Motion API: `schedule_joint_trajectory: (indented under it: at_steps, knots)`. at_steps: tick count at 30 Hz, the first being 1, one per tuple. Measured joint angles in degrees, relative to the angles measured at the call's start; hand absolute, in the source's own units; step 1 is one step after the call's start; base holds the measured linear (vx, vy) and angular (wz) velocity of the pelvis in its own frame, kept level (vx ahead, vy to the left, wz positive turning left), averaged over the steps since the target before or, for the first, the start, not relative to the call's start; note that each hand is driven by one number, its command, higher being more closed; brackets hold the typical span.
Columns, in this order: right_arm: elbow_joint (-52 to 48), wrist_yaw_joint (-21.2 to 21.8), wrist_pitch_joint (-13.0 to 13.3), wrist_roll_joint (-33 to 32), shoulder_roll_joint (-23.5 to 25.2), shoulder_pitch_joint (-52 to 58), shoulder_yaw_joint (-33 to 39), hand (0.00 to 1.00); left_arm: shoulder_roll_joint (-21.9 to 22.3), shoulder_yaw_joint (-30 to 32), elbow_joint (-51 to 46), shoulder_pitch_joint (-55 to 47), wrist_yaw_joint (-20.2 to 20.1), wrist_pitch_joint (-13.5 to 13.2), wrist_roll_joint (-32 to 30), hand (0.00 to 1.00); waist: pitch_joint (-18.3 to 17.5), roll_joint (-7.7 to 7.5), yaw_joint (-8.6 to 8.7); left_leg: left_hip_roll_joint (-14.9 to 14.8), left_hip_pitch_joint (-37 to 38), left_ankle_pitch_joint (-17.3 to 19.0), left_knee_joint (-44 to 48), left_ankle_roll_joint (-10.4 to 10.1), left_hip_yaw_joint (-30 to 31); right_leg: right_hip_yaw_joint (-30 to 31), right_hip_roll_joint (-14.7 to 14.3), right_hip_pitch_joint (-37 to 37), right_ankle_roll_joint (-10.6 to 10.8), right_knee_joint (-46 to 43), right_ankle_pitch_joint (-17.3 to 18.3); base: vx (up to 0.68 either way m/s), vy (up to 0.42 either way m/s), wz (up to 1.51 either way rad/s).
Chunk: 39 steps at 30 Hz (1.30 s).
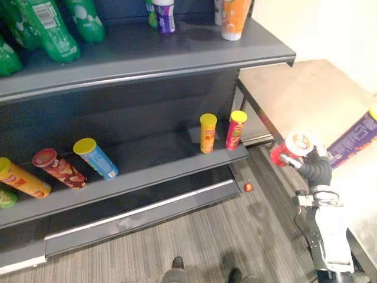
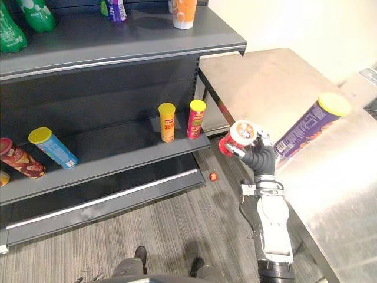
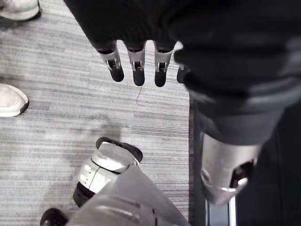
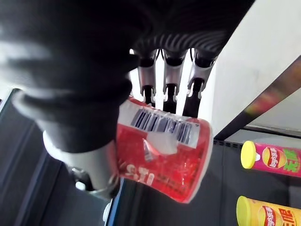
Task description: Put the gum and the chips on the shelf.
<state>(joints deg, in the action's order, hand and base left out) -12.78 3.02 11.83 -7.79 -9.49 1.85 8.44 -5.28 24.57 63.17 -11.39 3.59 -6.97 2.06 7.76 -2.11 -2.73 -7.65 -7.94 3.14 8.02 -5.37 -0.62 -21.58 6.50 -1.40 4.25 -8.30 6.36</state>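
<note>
Red is what I pick out first: a short red canister with a pale top and a barcode on its side, grasped in my right hand. The fingers wrap one side and the thumb presses the other. I can't tell from here whether it is the gum or the chips. The hand holds it tilted in the air above the striped grey floor, to the right of the shelf unit's near right corner and just left of the steel table.

On that table, just right of the hand, a purple tube with a yellow lid stands upright.

The middle shelf already carries tubes. At its right end an orange tube stands upright, with a pink tube just beside it leaning a little. Further left a blue tube, a dark red tube and a yellow tube stand upright.

The top shelf holds green bottles on the left, and a purple bottle and an orange cup further right.

A small red object sits on the floor near the shelf's right end; it is too small to identify.

My left hand hangs released, fingers straight, above the floor, with a person's white shoe nearby.
</note>
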Motion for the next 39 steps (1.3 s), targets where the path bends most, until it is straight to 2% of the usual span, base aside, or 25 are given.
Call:
schedule_joint_trajectory:
  at_steps: [2, 3, 4, 5, 6, 8, 9, 11, 13, 18, 22, 24, 26, 28, 30, 39]
  knots:
    - [0.0, 0.14, 0.18, -0.02, -0.01, 0.28, -0.09, 1.0, 0.97, 0.0, -0.37, 0.1, -0.09, -0.01, 0.05, 0.0, 0.16, 0.29, 0.05, 0.33, -0.53, -0.03, 0.18, 0.03, -0.46, -1.9, 0.1, 1.16, -0.12, 0.88, 0.13, 0.07, -0.015, 0.52]
    - [-0.02, 0.13, 0.29, -0.02, -0.08, 0.69, -0.05, 1.0, 1.2, 0.27, -0.33, 0.51, -0.1, 0.04, 0.05, 0.0, 0.34, 0.39, 0.52, -0.41, -1.41, 0.78, 0.65, 2.81, -5.2, -4.23, 0.58, 1.93, -0.13, 1.41, 0.17, 0.04, 0.018, 0.85]
    - [-0.03, 0.08, 0.3, 0.0, -0.21, 0.87, 0.11, 1.0, 1.21, 0.79, -0.1, 1.05, -0.1, 0.04, 0.05, 0.0, 0.51, 0.54, 1.09, -3.73, -1.84, 1.55, 2.61, 5.86, -15.45, -7.07, 1.34, 2.63, -0.14, 1.4, 0.14, 0.05, 0.02, 0.98]
    - [-0.02, 0.01, 0.32, 0.0, -0.61, 0.91, 0.16, 1.0, 1.18, 0.81, 0.23, 1.48, -0.09, 0.06, 0.06, 0.0, 0.73, 0.87, 1.36, -5.67, -1.83, 1.45, 4.3, 7.14, -20.79, -8.26, 1.62, 3.13, -0.13, 1.33, 0.14, 0.09, 0.096, 1.21]
    - [0.01, -0.04, 0.34, 0.01, -2.17, 0.84, 0.32, 1.0, 1.41, 0.51, 0.32, 2.57, -0.09, 0.06, 0.05, 0.0, 1.13, 2.2, 1.53, -9.46, -1.87, 1.08, 8.95, 7.42, -31.68, -10.97, 2.44, 4.27, 0.28, 0.81, 0.42, 0.07, 0.138, 1.0]
    - [0.06, -0.14, 0.34, 0.09, -2.8, 0.63, 0.25, 1.0, 1.33, 0.4, -0.05, 2.74, -0.06, 0.0, 0.04, 0.0, 1.46, 2.44, 1.77, -9.21, -2.08, 1.41, 10.32, 7.0, -36.12, -12.4, 3.76, 4.93, 1.67, 0.09, 1.41, 0.04, 0.175, 0.83]
    - [0.04, 0.01, 0.34, 0.22, -2.72, 0.59, -0.45, 1.0, 1.25, 0.41, -0.31, 2.68, 0.03, 0.02, 0.04, 0.0, 1.49, 2.82, 1.44, -8.03, -2.54, 2.42, 9.99, 5.99, -35.4, -13.19, 4.39, 5.17, 1.91, 0.28, 1.48, 0.03, 0.198, 0.71]
    - [0.06, 0.1, 0.29, 0.59, -1.65, 0.86, -0.58, 1.0, 1.16, 0.41, -0.43, 2.74, 0.07, 0.01, 0.04, 0.0, 1.52, 2.72, 1.49, -5.82, -4.0, 2.22, 8.44, 6.12, -32.97, -15.06, 5.47, 5.14, 2.74, 0.82, 1.02, 0.02, 0.139, 0.61]
    - [0.12, 0.33, 0.16, 1.1, -0.72, 0.66, -0.68, 1.0, 1.37, -0.78, -0.45, 2.08, 0.08, 0.04, 0.04, 0.0, 1.72, 1.57, 1.28, -1.22, -2.0, -0.39, 2.35, 6.93, -32.76, -15.94, 7.61, 5.64, 3.7, 2.33, -0.23, 0.01, 0.172, 0.41]
    - [0.55, 0.55, 0.14, 1.9, -0.78, 0.34, 0.22, 1.0, 1.33, -4.19, -0.51, 1.54, -0.05, 0.01, -0.18, 0.0, 1.67, 0.92, 2.51, 4.52, 1.91, -6.21, -10.0, 7.76, -30.15, -16.35, 9.81, 5.4, 2.96, 0.28, -1.89, 0.0, 0.1, 0.31]
    - [3.11, -0.34, -0.29, 3.48, -0.76, 0.03, 0.17, 1.0, 0.94, -4.73, -0.48, 1.18, -0.1, 0.01, -0.64, 0.0, 1.61, 0.45, 2.5, 5.48, 4.35, -6.56, -12.63, 7.86, -29.99, -15.39, 11.97, 4.07, 2.18, -5.76, -2.58, 0.01, 0.056, 0.02]
    - [5.08, -0.48, -0.65, 3.52, -0.71, -0.6, -0.59, 1.0, 0.38, -4.95, -0.47, 0.67, -0.1, 0.01, -0.66, 0.0, 1.19, -0.48, 2.46, 6.21, 5.45, -6.36, -13.37, 7.72, -30.19, -13.59, 13.84, 2.52, 2.12, -10.21, -2.62, 0.06, 0.04, -0.06]
    - [6.54, -0.59, -0.96, 4.07, -0.71, -1.25, -1.64, 1.0, 0.07, -4.89, -0.48, 0.4, -0.09, 0.01, -0.67, 0.0, 1.04, -0.86, 2.41, 6.17, 6.19, -6.03, -13.36, 7.5, -30.4, -11.62, 14.4, 1.4, 1.1, -12.82, -3.43, 0.06, 0.008, -0.08]
    - [7.55, -0.52, -1.26, 5.65, -0.63, -2.05, -3.28, 1.0, -0.22, -4.27, -0.56, 0.22, -0.04, 0.0, -0.67, 0.0, 0.72, -1.35, 2.22, 6.06, 6.62, -5.97, -13.36, 7.41, -30.37, -7.74, 13.86, 0.82, 0.95, -12.92, -3.83, 0.05, -0.026, -0.07]
    - [7.78, -0.52, -1.26, 5.82, -0.63, -2.98, -4.08, 1.0, -0.41, -3.82, -0.54, 0.25, -0.04, 0.01, -0.66, 0.0, 0.54, -1.63, 1.85, 5.95, 6.16, -6.21, -13.35, 7.52, -30.37, -6.33, 12.52, 1.61, 0.97, -9.55, -3.84, 0.03, -0.1, -0.07]
    - [8.79, -1.15, -1.39, 6.82, -0.75, -6.71, -3.98, 1.0, 0.5, -2.81, -1.59, 0.27, -1.7, 0.01, -0.63, 0.0, 0.5, -1.61, 1.09, 6.02, 4.49, -7.13, -13.77, 5.82, -28.23, -6.4, 9.6, 5.09, 1.01, 0.23, -3.76, 0.0, -0.112, 0.03]
